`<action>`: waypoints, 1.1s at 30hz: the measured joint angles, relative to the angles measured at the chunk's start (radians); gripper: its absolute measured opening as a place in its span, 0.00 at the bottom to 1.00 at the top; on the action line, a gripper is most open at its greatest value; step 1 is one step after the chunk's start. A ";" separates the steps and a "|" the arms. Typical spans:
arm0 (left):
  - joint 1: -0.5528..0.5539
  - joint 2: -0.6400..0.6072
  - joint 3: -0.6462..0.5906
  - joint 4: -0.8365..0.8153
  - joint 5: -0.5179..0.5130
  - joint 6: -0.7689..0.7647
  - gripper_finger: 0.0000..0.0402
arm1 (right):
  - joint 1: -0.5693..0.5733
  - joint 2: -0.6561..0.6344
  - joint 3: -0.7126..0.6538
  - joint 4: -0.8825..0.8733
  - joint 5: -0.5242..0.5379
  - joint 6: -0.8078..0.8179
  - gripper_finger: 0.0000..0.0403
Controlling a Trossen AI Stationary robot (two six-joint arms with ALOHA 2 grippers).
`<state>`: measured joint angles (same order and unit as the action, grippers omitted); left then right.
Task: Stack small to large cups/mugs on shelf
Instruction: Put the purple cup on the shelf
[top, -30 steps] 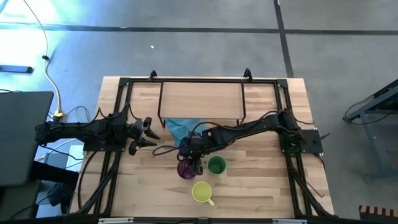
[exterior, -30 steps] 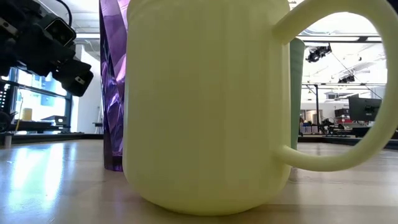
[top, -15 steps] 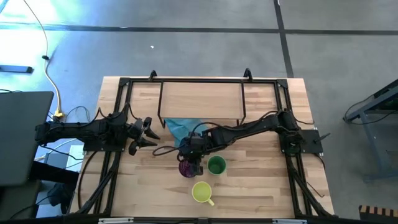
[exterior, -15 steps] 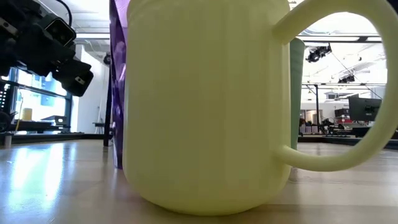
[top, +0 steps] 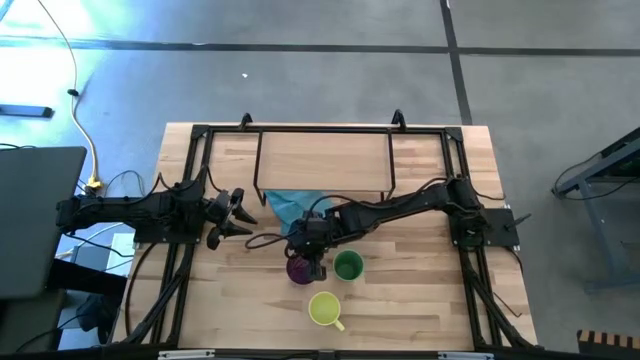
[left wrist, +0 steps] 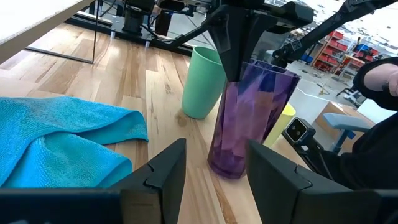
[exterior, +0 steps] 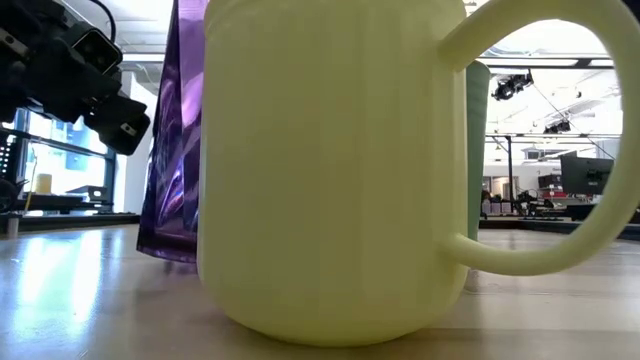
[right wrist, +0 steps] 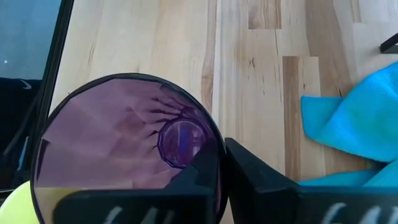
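Three cups: all stand on the bench (top: 420, 300), none on the shelf (top: 325, 160).
Landmark: I place everything from the purple tumbler (top: 298, 268).
Purple tumbler: I see it tilted off upright in the low view, one edge of its base off the wood, in front of the shelf and near the bench's middle.
Right gripper (top: 312, 262): I see its fingers (right wrist: 249, 177) pinched on the tumbler's rim, one finger inside the cup and one outside the wall.
Green cup (top: 348, 266): upright, just beside the tumbler on its right-arm side; I cannot tell whether they touch.
Yellow-green mug (top: 324, 308): upright, near the tumbler on the side away from the shelf, handle pointing away from the tumbler.
Blue cloth (top: 290, 207): crumpled between the tumbler and the shelf's front edge.
Left gripper (top: 246, 215): I see it well apart from the tumbler on the left-arm side, fingers (left wrist: 163, 174) partly spread, holding nothing.
Shelf: beyond the cloth from the tumbler, its board bare.
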<state>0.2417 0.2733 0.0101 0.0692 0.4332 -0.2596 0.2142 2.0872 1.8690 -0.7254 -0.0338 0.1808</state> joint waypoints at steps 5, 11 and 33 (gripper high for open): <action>0.000 0.000 0.000 0.000 0.000 0.000 0.37 | -0.002 0.000 0.001 -0.005 -0.004 0.003 0.00; 0.000 0.000 0.000 0.000 0.000 0.000 0.37 | -0.009 0.000 0.002 -0.023 -0.027 0.022 0.00; 0.000 0.000 0.000 0.000 0.000 -0.001 0.37 | -0.012 -0.070 0.003 -0.034 -0.027 0.021 0.00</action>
<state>0.2417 0.2737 0.0101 0.0689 0.4328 -0.2611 0.2020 2.0171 1.8717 -0.7594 -0.0609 0.2020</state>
